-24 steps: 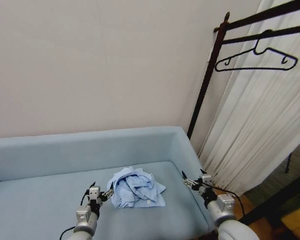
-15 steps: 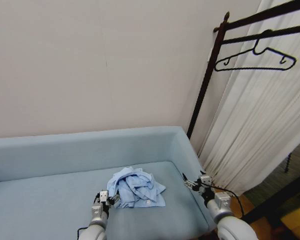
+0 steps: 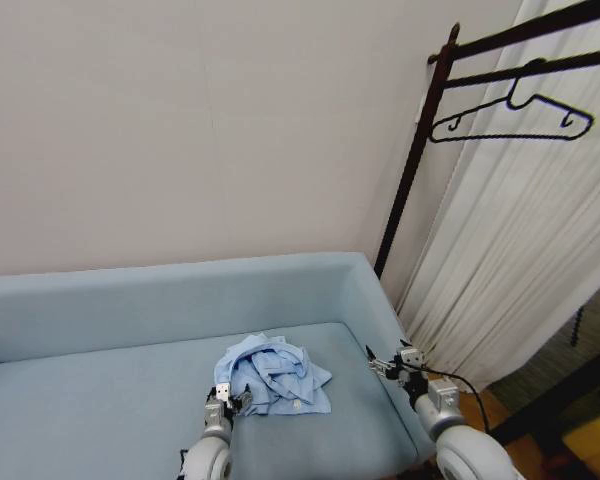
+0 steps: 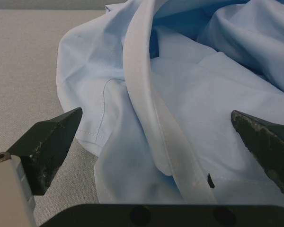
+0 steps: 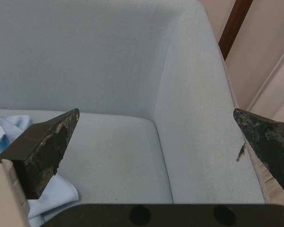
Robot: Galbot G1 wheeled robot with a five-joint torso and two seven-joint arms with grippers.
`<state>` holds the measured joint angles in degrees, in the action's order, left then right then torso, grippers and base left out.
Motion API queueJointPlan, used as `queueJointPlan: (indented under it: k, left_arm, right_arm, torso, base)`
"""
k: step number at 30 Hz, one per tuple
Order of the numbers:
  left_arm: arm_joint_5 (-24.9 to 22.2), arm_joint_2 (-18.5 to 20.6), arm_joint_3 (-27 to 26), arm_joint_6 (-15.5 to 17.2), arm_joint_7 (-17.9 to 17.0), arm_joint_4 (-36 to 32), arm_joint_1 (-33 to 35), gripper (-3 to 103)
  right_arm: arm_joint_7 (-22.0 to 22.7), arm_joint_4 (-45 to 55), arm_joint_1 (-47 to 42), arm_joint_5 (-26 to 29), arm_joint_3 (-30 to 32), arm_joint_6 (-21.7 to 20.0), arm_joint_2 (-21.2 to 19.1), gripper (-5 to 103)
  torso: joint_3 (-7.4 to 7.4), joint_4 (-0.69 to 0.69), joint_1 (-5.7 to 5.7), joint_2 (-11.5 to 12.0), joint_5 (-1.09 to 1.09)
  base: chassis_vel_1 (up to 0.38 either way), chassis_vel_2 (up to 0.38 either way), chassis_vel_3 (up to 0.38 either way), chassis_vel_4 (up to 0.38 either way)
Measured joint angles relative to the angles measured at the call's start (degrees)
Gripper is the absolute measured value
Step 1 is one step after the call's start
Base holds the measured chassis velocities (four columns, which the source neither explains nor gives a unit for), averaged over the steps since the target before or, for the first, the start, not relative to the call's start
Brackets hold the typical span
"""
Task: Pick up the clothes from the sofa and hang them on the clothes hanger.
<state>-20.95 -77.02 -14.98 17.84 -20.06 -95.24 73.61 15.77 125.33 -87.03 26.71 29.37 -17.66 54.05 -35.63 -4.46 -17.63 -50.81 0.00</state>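
1. Light blue shirt [image 3: 275,375]: a crumpled heap on the seat cushion of the sofa [image 3: 100,300], toward its right end and nearer the backrest than the front edge.
2. Cloth is folded over itself in soft ridges. No sleeve or collar can be read for certain. The heap is about as broad as it is deep, so it has no clear long axis.
3. In the left wrist view a flat, seamed band of fabric runs off the heap's top and down toward the camera.
4. Left gripper [image 3: 223,398]: low over the cushion at the heap's front left corner, forearm rising from below. Its fingers [image 4: 52,146] are spread wide, the cloth lying between them and ungripped.
5. Right gripper [image 3: 390,362]: by the right armrest, well apart from the shirt, spread wide and holding nothing.
6. Black hanger [image 3: 510,120]: on the dark rack [image 3: 410,170] up and to the right, beside a white curtain [image 3: 520,270].
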Motion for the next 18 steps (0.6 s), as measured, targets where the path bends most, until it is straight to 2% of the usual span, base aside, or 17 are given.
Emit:
queueJointPlan:
  k: [3,4,6,8,12,14,17,18]
  left_arm:
    - [-0.02,-0.08,0.02,0.00,0.00,0.74,-0.25,100]
    - [-0.05,-0.09,0.04,-0.01,0.00,1.02,-0.34,103]
    - [-0.21,-0.05,0.19,-0.14,0.03,1.51,-0.62,96]
    - [-0.24,-0.02,0.24,-0.21,0.03,1.69,-0.77,96]
    - [-0.32,0.21,0.53,-0.32,0.13,2.06,-1.54,74]
    - [-0.32,0.24,0.59,-0.32,0.13,2.14,-1.70,74]
    - [-0.32,0.28,0.84,-0.16,0.13,2.19,-2.00,58]
    - [-0.32,0.28,0.84,-0.16,0.13,2.19,-2.00,58]
  right_arm:
    - [0.00,-0.34,0.20,-0.07,-0.10,0.00,0.11,100]
    - [0.00,-0.47,0.31,-0.08,-0.13,0.00,0.15,100]
    - [0.00,-0.79,0.58,-0.11,-0.20,0.00,0.23,100]
    - [0.00,-0.94,0.73,-0.12,-0.24,0.01,0.27,100]
    - [0.00,-1.29,1.25,-0.10,-0.39,0.01,0.37,100]
    - [0.00,-1.34,1.31,-0.09,-0.39,0.01,0.39,100]
    - [-0.02,-1.45,1.44,-0.08,-0.39,0.01,0.44,100]
    - [-0.02,-1.45,1.44,-0.08,-0.39,0.01,0.44,100]
  torso:
    - [0.00,0.00,0.00,0.00,0.00]
    - [0.01,0.00,0.00,0.00,0.00]
    - [0.01,0.00,0.00,0.00,0.00]
    - [0.01,0.00,0.00,0.00,0.00]
    - [0.01,0.00,0.00,0.00,0.00]
    - [0.01,0.00,0.00,0.00,0.00]
    - [0.01,0.00,0.00,0.00,0.00]
    - [0.01,0.00,0.00,0.00,0.00]
  base:
    - [0.000,0.000,0.000,0.000]
    - [0.000,0.000,0.000,0.000]
    - [0.000,0.000,0.000,0.000]
    - [0.000,0.000,0.000,0.000]
    - [0.000,0.000,0.000,0.000]
    - [0.000,0.000,0.000,0.000]
    - [0.000,0.000,0.000,0.000]
    - [0.000,0.000,0.000,0.000]
